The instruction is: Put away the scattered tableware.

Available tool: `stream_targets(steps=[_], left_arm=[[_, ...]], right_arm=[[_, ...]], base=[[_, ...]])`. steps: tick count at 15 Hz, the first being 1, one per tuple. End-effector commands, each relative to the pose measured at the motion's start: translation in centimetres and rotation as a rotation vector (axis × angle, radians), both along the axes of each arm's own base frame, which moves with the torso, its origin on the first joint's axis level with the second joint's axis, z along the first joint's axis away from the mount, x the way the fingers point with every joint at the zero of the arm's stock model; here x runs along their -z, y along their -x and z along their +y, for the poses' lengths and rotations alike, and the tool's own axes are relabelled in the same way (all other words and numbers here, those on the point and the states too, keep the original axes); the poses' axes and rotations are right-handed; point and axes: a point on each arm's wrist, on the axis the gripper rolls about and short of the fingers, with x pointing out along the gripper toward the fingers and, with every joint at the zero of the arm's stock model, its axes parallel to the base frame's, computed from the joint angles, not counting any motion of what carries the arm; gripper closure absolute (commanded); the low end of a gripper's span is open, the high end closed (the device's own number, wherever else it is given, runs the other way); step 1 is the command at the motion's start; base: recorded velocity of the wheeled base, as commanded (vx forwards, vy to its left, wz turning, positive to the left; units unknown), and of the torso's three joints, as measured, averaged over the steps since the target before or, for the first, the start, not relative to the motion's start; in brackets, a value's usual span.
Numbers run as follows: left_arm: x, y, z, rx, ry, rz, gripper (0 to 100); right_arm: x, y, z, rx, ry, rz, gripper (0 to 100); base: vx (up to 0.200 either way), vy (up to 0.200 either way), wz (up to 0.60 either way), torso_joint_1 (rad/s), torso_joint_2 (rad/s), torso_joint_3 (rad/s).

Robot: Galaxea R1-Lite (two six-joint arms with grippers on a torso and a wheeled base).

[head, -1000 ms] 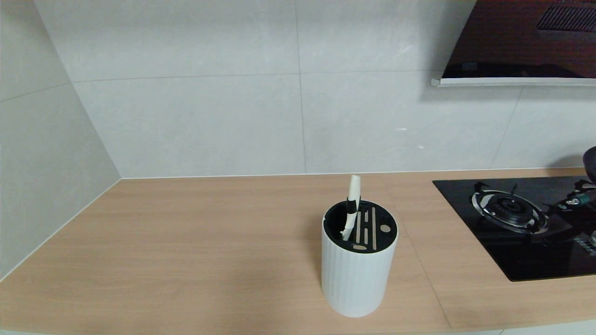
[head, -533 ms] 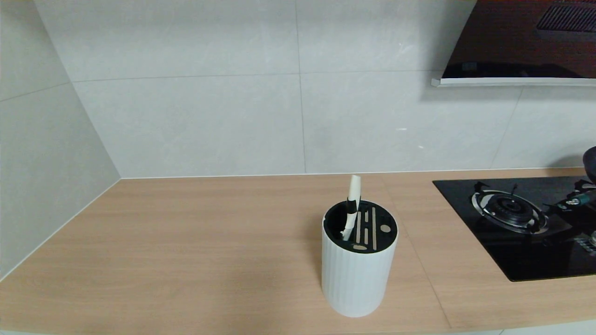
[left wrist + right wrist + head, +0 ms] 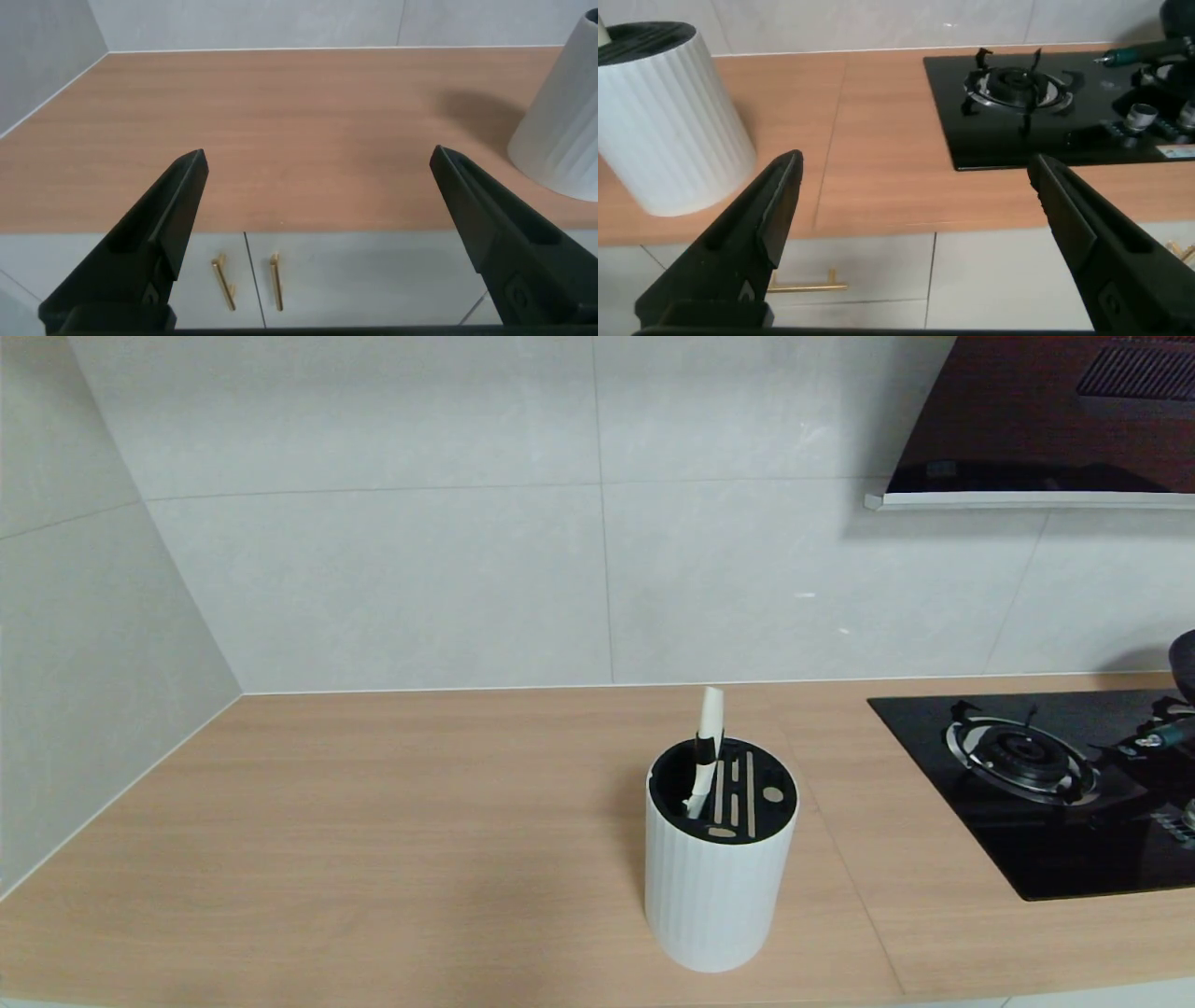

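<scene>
No change over the last second in the head view: same framing, nothing has shifted. The white ribbed utensil holder stands upright on the desk, and a white-handled utensil with a black band sits in the open pocket of its black slotted top, leaning slightly and poking out above the rim. I can't tell what kind of utensil it is, since its working end is down inside. The gas hob lies on the desk to the right of the holder, apart from it. The left gripper hangs off the desk's front edge, left of the holder and over the cabinet door handles, with fingers wide apart and nothing between them. The right gripper sits the same way off the front edge, right of the holder, with fingers spread and empty. My read: that piece is stowed, both arms are parked clear, and the task looks finished or waiting on the next item.
</scene>
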Motion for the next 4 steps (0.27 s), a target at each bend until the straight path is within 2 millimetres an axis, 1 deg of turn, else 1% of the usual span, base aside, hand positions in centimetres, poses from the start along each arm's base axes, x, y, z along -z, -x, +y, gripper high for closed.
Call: stream_targets(steps=[1,4], left_arm=[[0.0,-0.01,0.0,0.0,0.001,0.002,0],[0.0,-0.01,0.0,0.0,0.001,0.002,0]], right_arm=[[0.01,0.03,0.0,-0.001,-0.005,-0.004,0],[0.03,0.03,0.0,-0.001,-0.004,-0.003,0]], base=[[0.0,0.0,0.0,0.0,0.0,0.0],[0.0,0.0,0.0,0.0,0.0,0.0]])
